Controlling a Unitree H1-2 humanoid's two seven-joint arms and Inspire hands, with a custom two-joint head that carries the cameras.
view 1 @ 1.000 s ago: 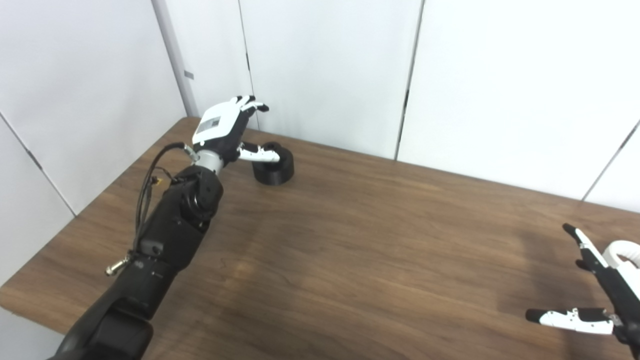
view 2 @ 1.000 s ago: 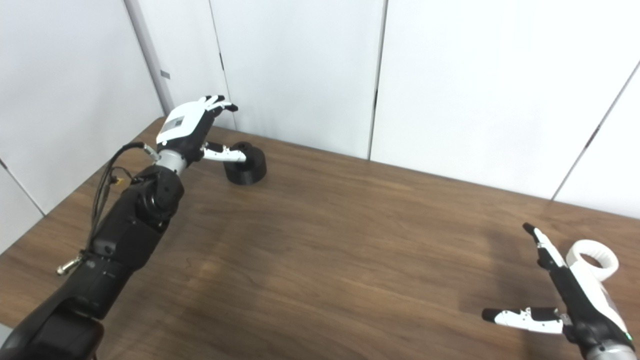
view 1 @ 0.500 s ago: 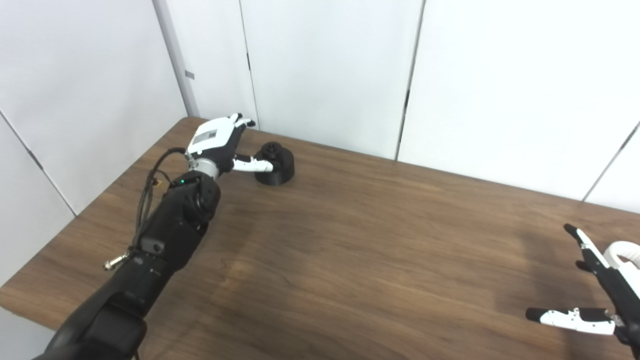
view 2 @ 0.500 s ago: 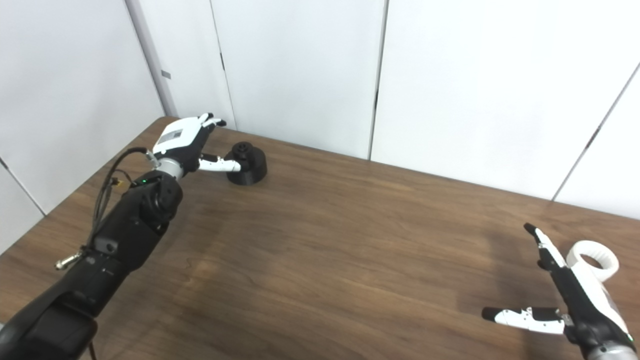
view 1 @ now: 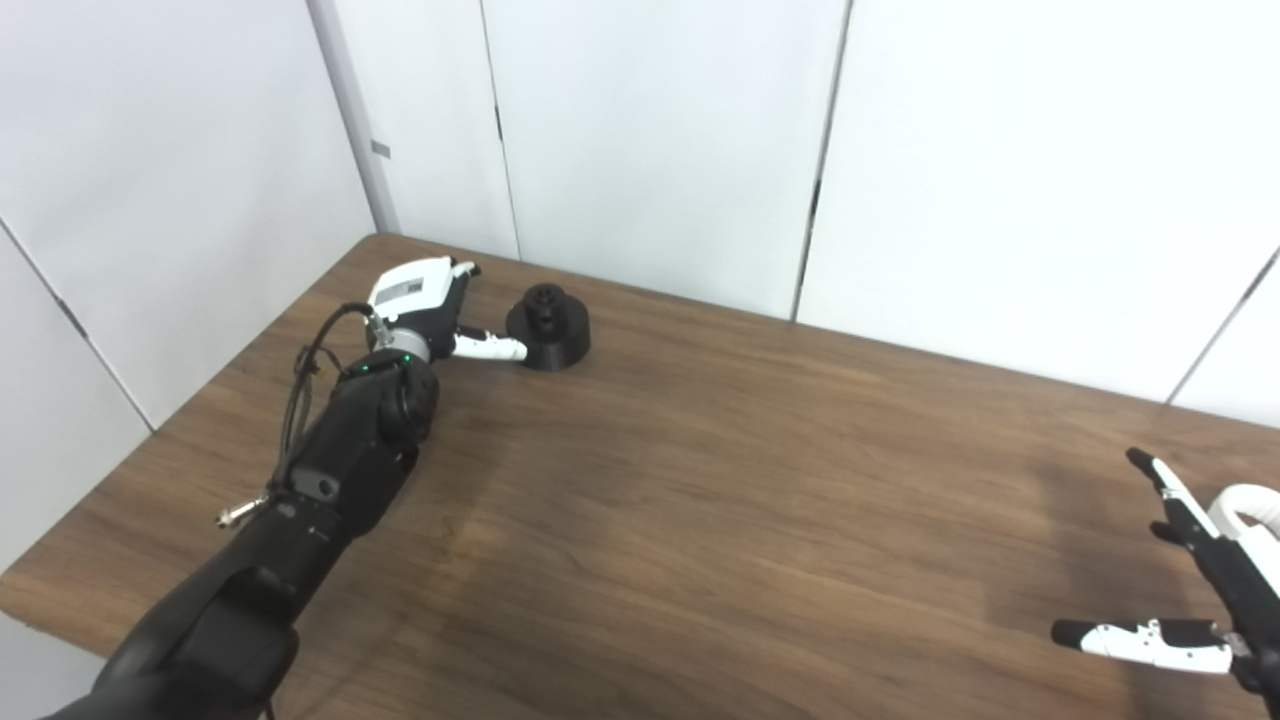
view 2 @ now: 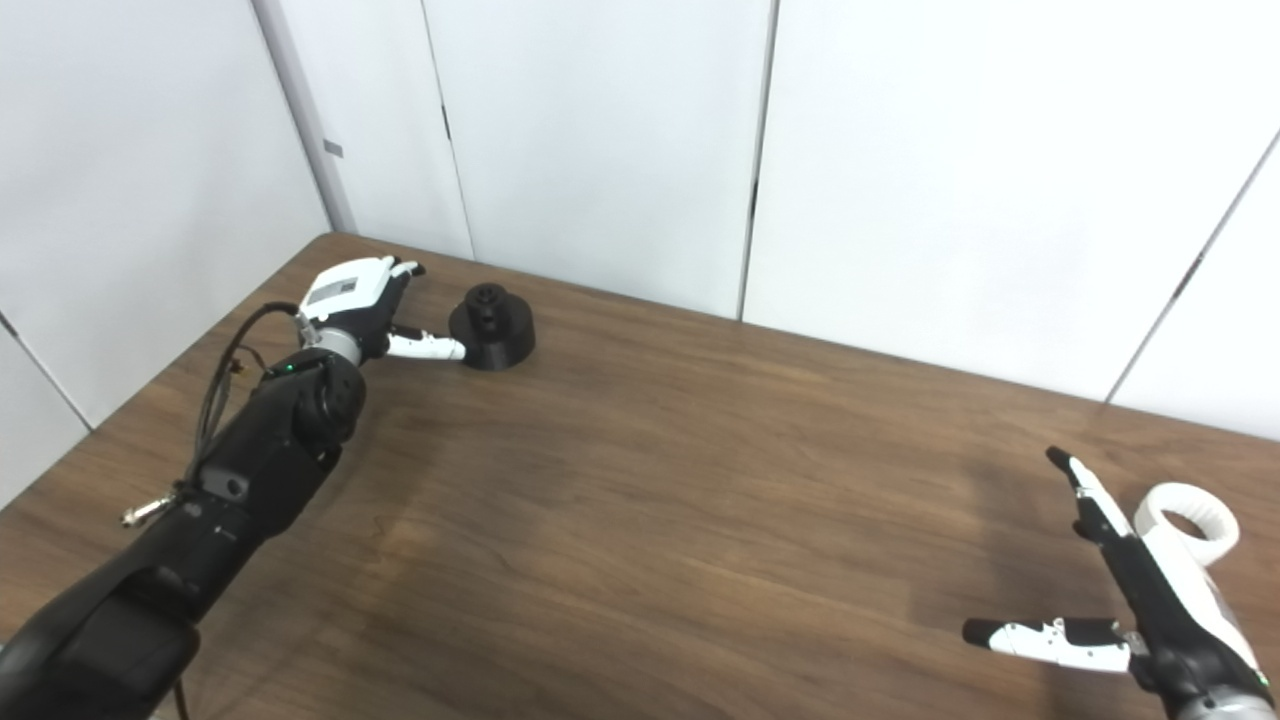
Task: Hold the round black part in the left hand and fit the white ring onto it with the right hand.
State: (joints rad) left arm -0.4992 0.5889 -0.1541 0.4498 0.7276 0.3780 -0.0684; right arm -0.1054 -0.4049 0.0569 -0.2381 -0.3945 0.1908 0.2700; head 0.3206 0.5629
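While the round black part sits on the table near its far left corner, the left hand lies just beside it, fingers spread, gripping nothing. Well apart, the right hand (also spread wide) hovers beside the white ring.

Bench layout: two hands at opposite ends, one part near each.

Round part sits on the bench at far left, near the back edge, just right of the left hand; its fingers reach behind-left of the part, thumb touching or nearly touching its base. Ring lies on the bench near right, just right of and behind the right hand's fingers. The part and ring are well apart.
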